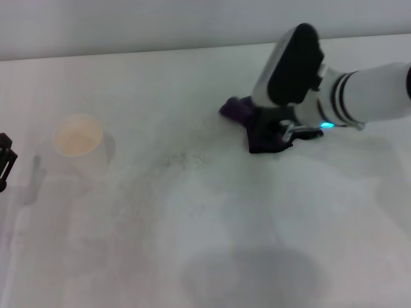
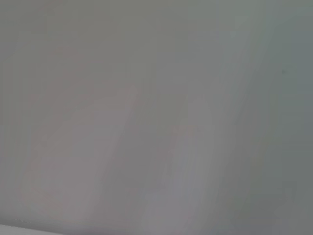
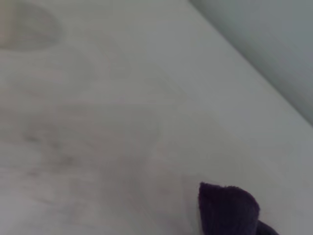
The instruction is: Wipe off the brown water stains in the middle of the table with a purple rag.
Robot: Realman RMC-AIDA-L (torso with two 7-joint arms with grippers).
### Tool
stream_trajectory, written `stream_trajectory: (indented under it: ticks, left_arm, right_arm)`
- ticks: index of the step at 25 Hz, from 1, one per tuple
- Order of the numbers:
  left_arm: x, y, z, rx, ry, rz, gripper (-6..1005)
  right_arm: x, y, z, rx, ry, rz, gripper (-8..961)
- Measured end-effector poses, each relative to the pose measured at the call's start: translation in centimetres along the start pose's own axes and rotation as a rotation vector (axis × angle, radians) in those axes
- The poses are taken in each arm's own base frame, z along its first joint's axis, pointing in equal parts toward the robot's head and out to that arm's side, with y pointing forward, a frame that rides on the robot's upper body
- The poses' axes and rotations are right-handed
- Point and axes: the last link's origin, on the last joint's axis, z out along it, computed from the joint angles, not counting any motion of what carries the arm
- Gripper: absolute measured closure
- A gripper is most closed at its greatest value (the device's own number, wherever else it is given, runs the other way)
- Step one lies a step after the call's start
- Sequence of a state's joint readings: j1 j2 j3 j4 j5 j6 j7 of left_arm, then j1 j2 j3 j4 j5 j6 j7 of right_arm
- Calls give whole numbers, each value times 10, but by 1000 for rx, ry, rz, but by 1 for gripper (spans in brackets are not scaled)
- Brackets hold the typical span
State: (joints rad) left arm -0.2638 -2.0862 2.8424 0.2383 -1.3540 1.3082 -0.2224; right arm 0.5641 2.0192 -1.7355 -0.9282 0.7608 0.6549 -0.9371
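Pressing the small dark purple cloth rag (image 1: 257, 125) onto the wide white bench (image 1: 257, 244) at upper right, the right gripper (image 1: 282, 131) seemingly pinches it. Only faint brown specks (image 1: 183, 157) remain mid-frame, so wiping looks nearly finished. The left gripper (image 1: 5, 160) idles at the left edge, jaws unreadable.

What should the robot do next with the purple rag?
Probably let go of the purple rag on the table, right of the faint brown specks. The right end effector has it pressed on the table, just beside those specks.
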Motion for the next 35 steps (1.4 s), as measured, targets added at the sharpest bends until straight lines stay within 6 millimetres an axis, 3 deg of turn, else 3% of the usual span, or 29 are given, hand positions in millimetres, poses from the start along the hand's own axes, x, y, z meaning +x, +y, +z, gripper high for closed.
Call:
stream_trajectory:
  ticks: [6, 9, 22, 31, 35]
  left_arm:
    - [0, 1, 1, -1, 2, -1, 111]
    - [0, 0, 0, -1, 2, -1, 112]
    - [2, -4, 1, 12, 9, 7, 112]
    - [5, -3, 5, 3, 18, 9, 112]
    - [5, -6, 4, 21, 20, 4, 112]
  right_arm:
    - [-28, 43, -1, -97, -31, -182, 861]
    - [-27, 49, -6, -105, -35, -205, 861]
    - [24, 7, -42, -15, -12, 59, 835]
    - [17, 1, -41, 33, -72, 77, 787]
    - [8, -4, -41, 81, -127, 84, 580]
